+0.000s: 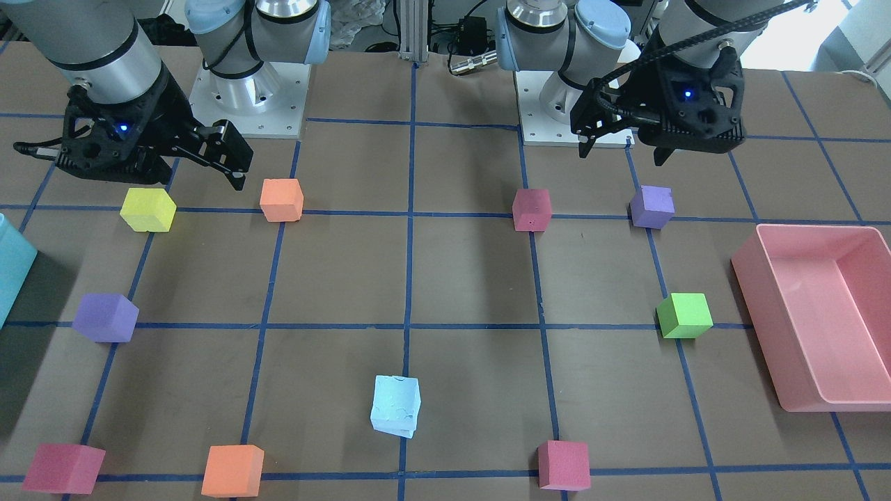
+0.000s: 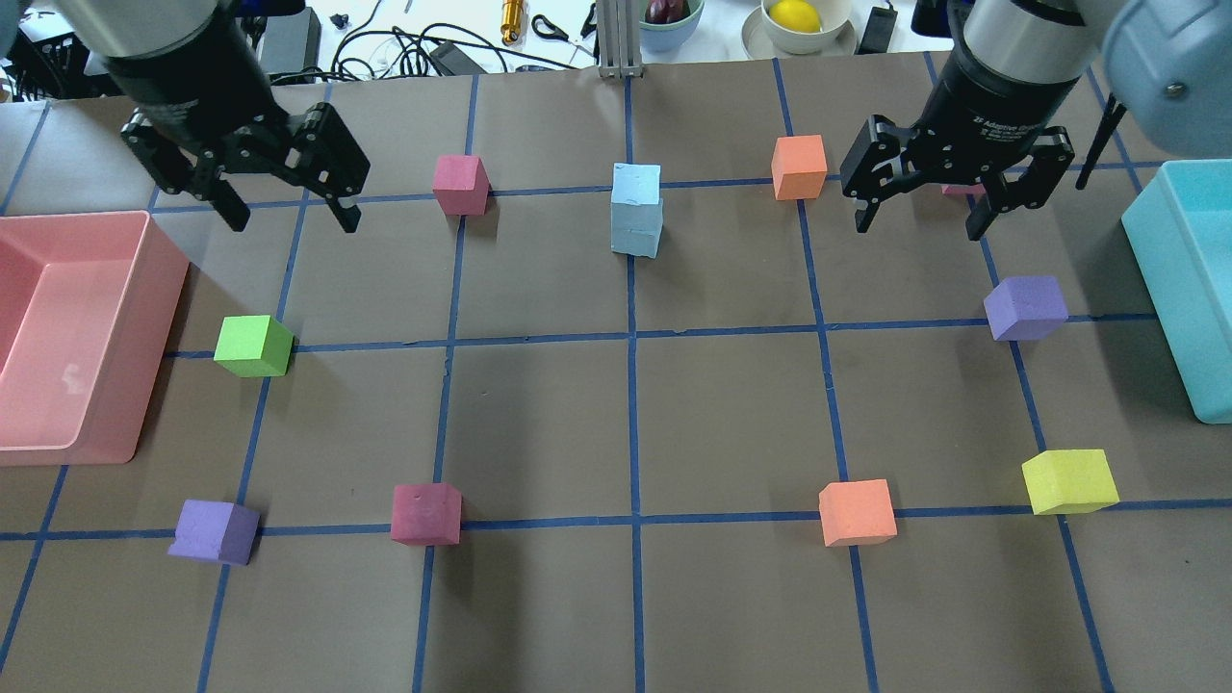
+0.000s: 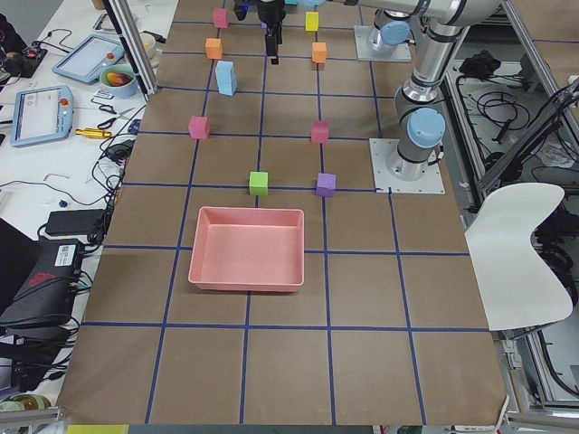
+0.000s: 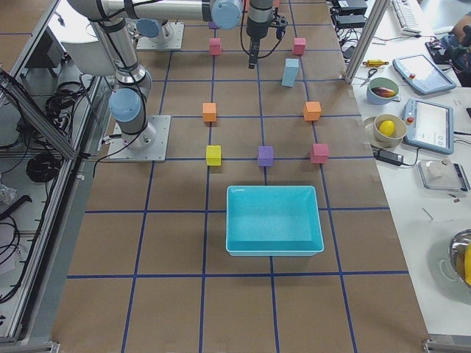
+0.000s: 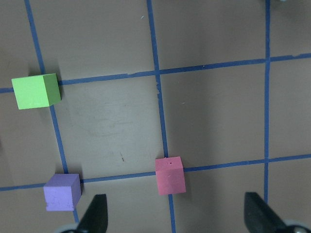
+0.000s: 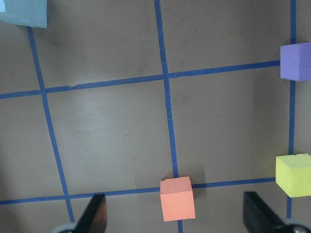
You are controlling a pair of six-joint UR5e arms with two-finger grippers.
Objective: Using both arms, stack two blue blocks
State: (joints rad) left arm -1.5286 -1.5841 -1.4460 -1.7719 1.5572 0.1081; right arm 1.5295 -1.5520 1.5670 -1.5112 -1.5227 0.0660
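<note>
Both claws hang above the tabletop (image 2: 539,423) as I watch, the left claw (image 2: 294,219) and the right claw (image 2: 919,228) each with jaws spread wide and nothing between them. Below the left claw lie a red block (image 5: 170,175) and a purple block (image 5: 62,191), with a green block (image 5: 35,91) farther ahead. Below the right claw sits an orange block (image 6: 177,198). Farther out, ahead of and between the claws, the blue blocks (image 2: 636,204) stand one on the other, touched by neither claw.
</note>
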